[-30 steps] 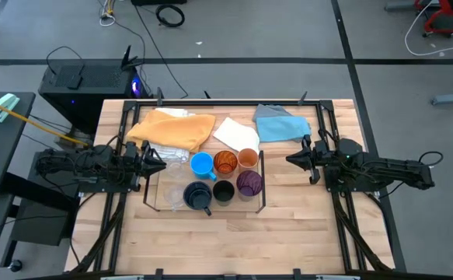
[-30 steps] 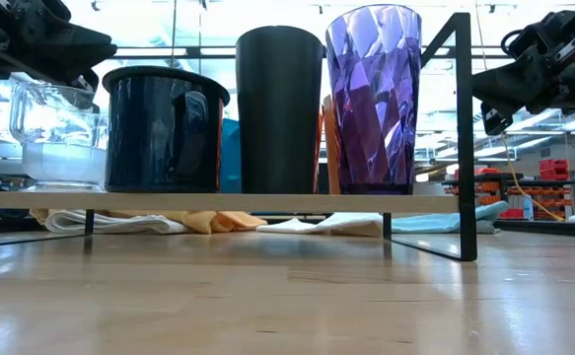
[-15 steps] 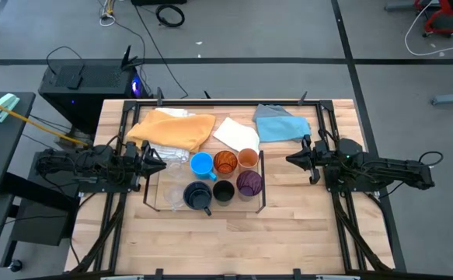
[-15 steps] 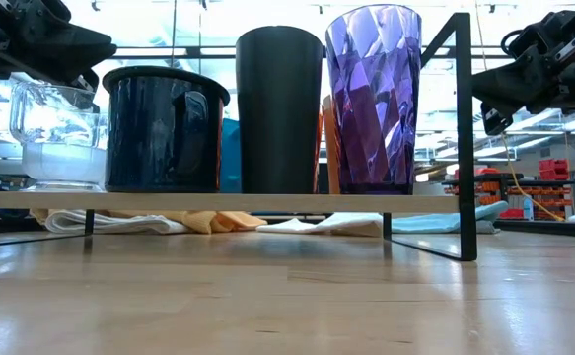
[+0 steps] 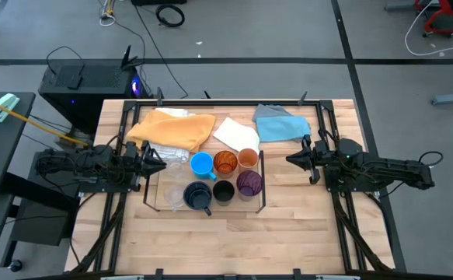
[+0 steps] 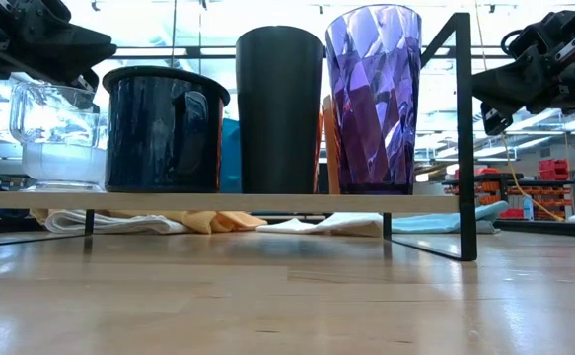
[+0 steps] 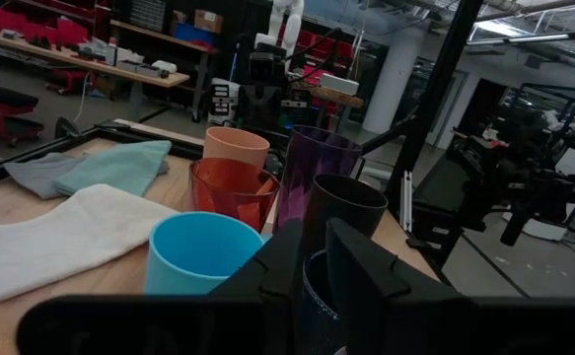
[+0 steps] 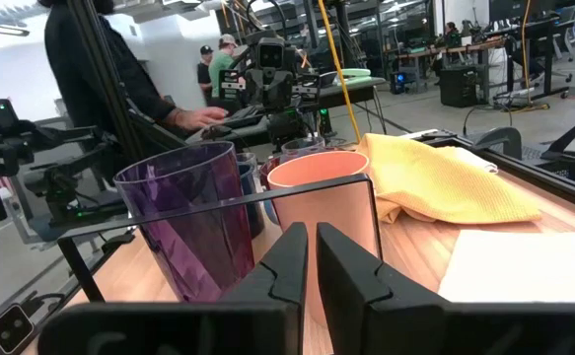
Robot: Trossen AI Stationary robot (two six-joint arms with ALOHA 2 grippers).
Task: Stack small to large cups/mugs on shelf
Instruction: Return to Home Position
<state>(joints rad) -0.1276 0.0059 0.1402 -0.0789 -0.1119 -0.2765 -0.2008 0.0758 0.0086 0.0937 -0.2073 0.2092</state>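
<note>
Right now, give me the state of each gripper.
Left gripper: slightly open, holding nothing, left of the shelf.
Right gripper: shut, holding nothing, right of the shelf.

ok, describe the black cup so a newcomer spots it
Find the wire shelf at the middle of the table. In its row away from the cloths, the black cup stands between the navy mug and the purple tumbler. It alone is plain black, handleless.
</note>
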